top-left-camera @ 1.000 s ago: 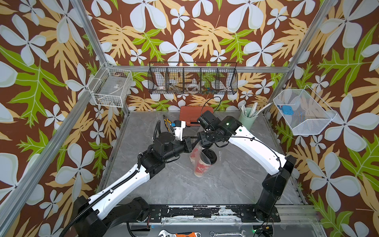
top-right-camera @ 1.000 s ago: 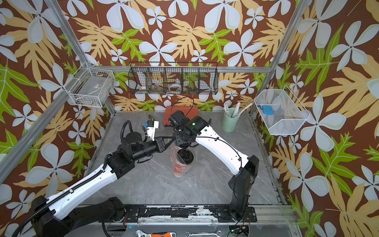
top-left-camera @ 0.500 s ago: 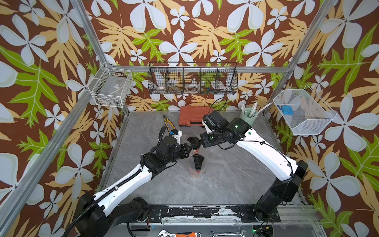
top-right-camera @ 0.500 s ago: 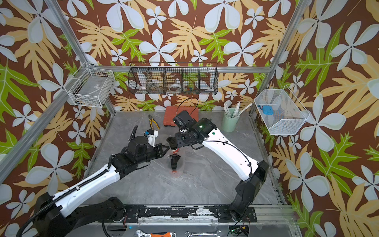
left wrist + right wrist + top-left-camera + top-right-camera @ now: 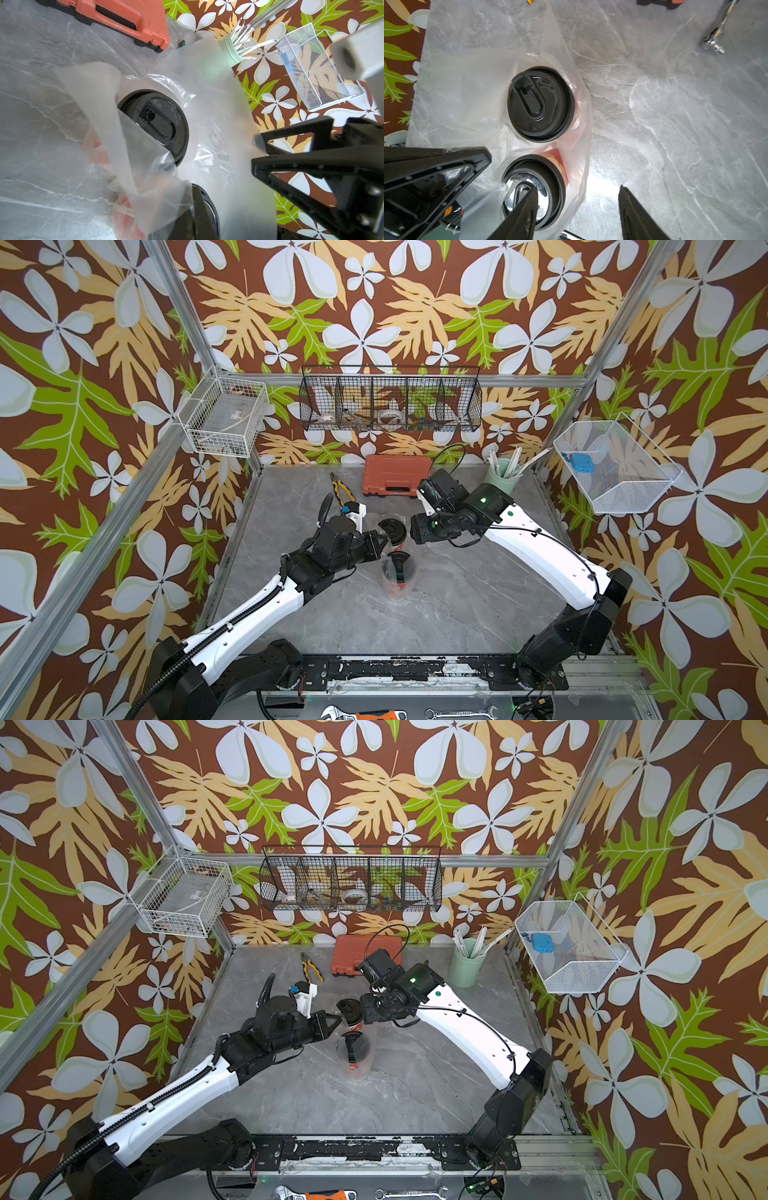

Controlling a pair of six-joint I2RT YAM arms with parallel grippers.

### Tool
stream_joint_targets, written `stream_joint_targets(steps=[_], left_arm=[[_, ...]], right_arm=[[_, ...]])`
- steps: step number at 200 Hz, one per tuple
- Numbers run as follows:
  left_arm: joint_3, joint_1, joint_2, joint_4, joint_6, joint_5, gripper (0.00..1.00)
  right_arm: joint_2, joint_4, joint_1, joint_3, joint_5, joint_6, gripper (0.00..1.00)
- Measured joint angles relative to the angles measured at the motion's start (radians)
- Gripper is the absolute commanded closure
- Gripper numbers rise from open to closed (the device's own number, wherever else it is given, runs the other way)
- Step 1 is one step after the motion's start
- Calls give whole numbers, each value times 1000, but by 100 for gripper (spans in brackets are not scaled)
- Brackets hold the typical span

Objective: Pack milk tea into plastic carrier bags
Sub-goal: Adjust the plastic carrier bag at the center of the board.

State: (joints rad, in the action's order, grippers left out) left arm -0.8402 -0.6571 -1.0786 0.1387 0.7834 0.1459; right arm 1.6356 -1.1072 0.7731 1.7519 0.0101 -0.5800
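Two milk tea cups with black lids stand side by side at the table's middle. One lid [image 5: 392,527] shows between the grippers; the other cup [image 5: 398,572] stands nearer the front inside a clear plastic carrier bag [image 5: 397,587]. In the right wrist view both lids [image 5: 539,104] [image 5: 532,191] sit among bag film [image 5: 467,93]. My left gripper [image 5: 380,545] is shut, pinching the bag's film [image 5: 158,199] beside a cup. My right gripper [image 5: 579,189] is open; one finger [image 5: 525,209] lies over the nearer lid, the other over bare table, with the bag's edge between them.
An orange tool case [image 5: 397,481], pliers [image 5: 338,489] and a pale green cup of straws [image 5: 503,479] stand at the back. Wire baskets hang on the walls [image 5: 390,404]. A socket wrench [image 5: 714,41] lies on the table, and spanners [image 5: 361,713] at the front rail.
A second ago the right gripper hid most of one cup's lid; that lid now shows between the grippers. The right gripper has drawn back slightly toward the front. Little has moved in the last half second.
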Motion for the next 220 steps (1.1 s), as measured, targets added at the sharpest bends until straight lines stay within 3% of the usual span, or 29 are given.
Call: stream_joint_targets(steps=[17, 61, 177, 202, 220], left_arm=[[-9, 1, 13, 15, 0, -8, 97], [-38, 5, 31, 51, -1, -36, 100], [-159, 13, -4, 227, -83, -143, 99], [-163, 14, -19, 252, -103, -145, 81], [-163, 14, -13, 262, -104, -145, 75]], right_arm=[[10, 3, 1, -3, 10, -9, 56], [18, 2, 0, 32, 8, -10, 100], [-33, -7, 0, 28, 19, -21, 100], [-33, -6, 0, 36, 20, -21, 70], [-31, -3, 0, 71, 24, -14, 64]])
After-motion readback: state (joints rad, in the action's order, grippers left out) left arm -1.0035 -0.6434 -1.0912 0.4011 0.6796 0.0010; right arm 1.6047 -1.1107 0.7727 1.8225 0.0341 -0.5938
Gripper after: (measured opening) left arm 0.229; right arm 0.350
